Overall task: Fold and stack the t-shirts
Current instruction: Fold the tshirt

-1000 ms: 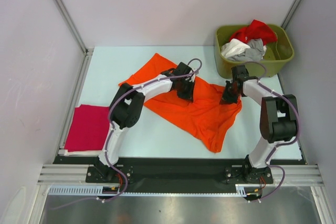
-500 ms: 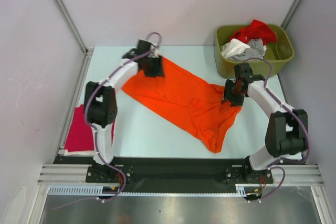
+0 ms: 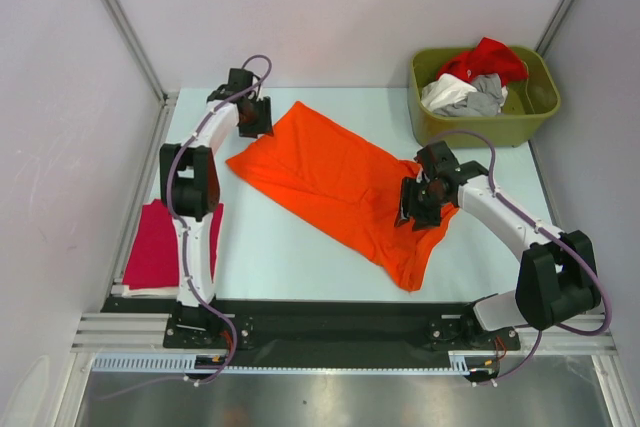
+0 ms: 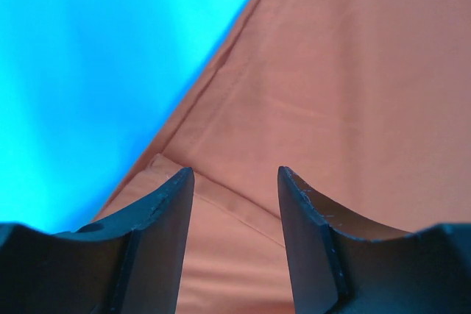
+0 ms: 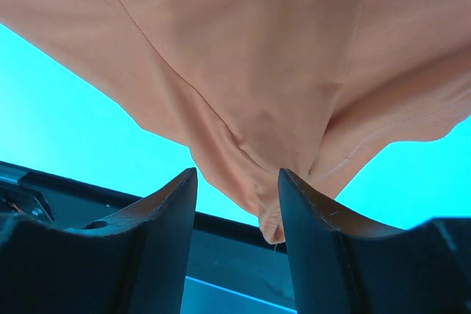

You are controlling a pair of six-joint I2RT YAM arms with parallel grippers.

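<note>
The large orange t-shirt (image 3: 330,172) lies spread slantwise across the table, its near right end still rumpled. My left gripper (image 3: 255,119) is open at the shirt's far left corner; in the left wrist view the gripper (image 4: 235,182) hovers over the hem of the orange cloth (image 4: 353,71). My right gripper (image 3: 412,205) is open over the shirt's right part; in the right wrist view the gripper (image 5: 237,189) has creased orange cloth (image 5: 257,34) beyond it. A folded magenta-red t-shirt (image 3: 165,245) lies at the near left.
The olive-green bin (image 3: 530,112) stands at the far right, holding a red shirt (image 3: 488,57), a white one (image 3: 445,92) and a grey one (image 3: 483,99). A black rail (image 3: 340,317) runs along the near edge. Metal posts frame the walls.
My left gripper went from the shirt's middle to its far left corner, and the shirt still lies spread out. My right gripper shifted left and nearer, over the shirt.
</note>
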